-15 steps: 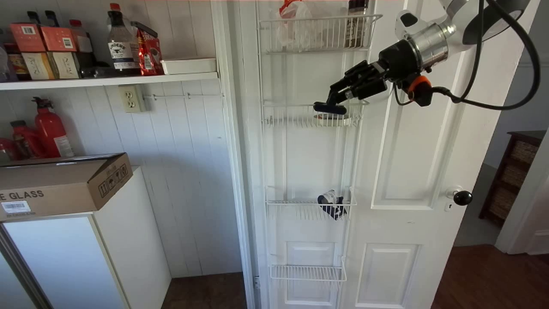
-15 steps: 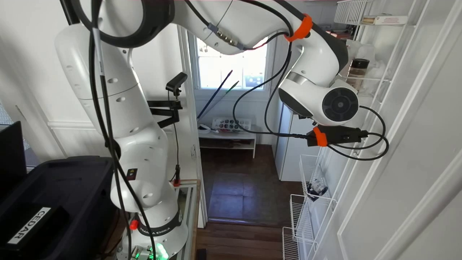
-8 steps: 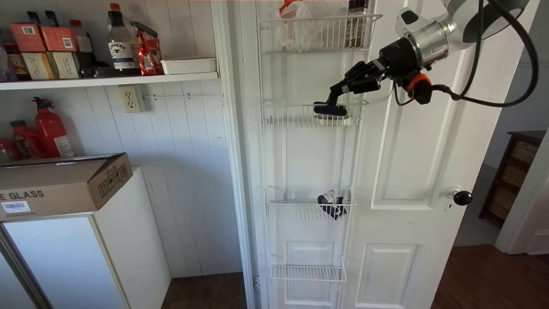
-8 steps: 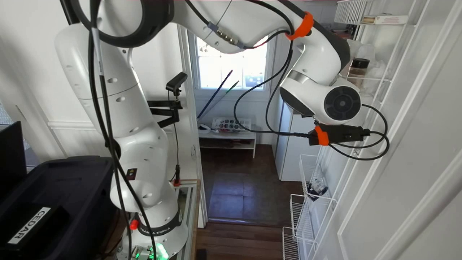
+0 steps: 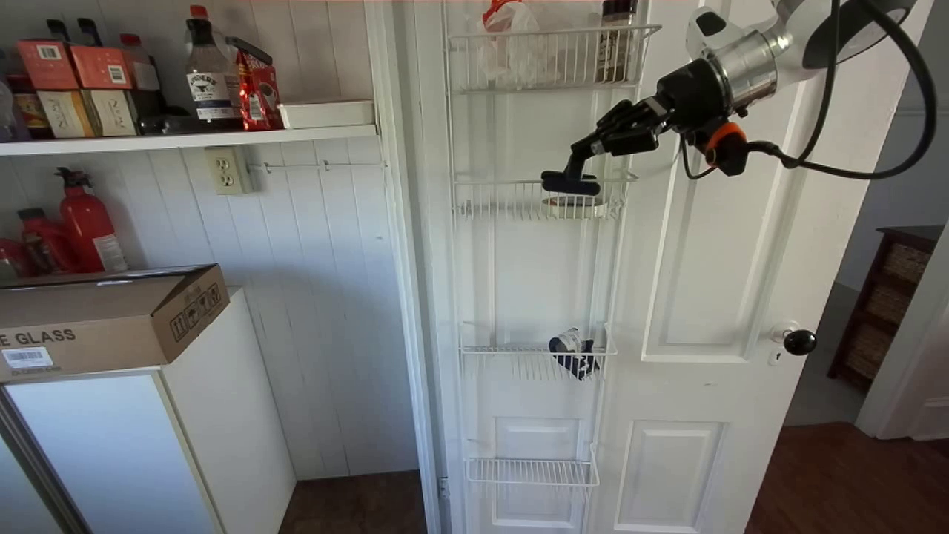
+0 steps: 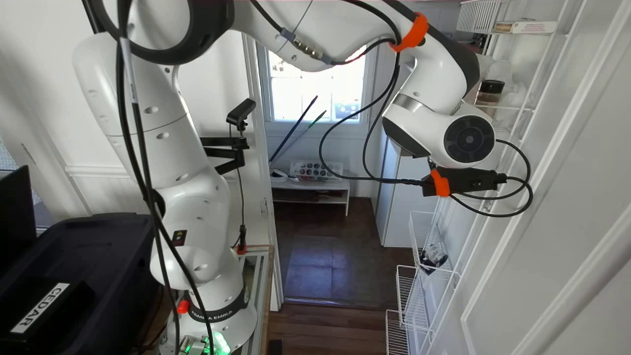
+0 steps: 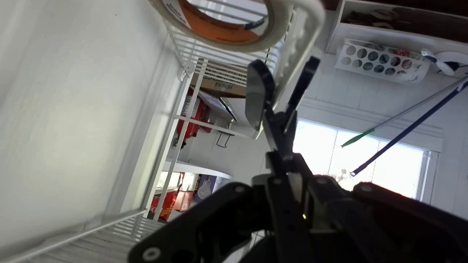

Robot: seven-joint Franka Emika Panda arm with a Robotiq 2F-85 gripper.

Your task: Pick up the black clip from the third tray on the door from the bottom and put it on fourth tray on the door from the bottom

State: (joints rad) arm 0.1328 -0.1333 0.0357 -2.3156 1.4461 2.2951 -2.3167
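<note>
Here the third tray point(image 5: 511, 211) holds a tape roll point(image 7: 219, 33), the claw point(image 5: 582, 150) gripping the black clip point(image 5: 571, 185).

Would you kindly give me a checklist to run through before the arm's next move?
1. Black clip held by the gripper: ok.
2. Clip apart from the tape roll in the wrist view: ok.
3. Clip clear of the roll's wire tray: cannot tell; they overlap in an exterior view.
4. Tray count from the bottom: cannot tell; the rack runs out of frame.
5. Clip visible in both exterior views: not ok.
</note>
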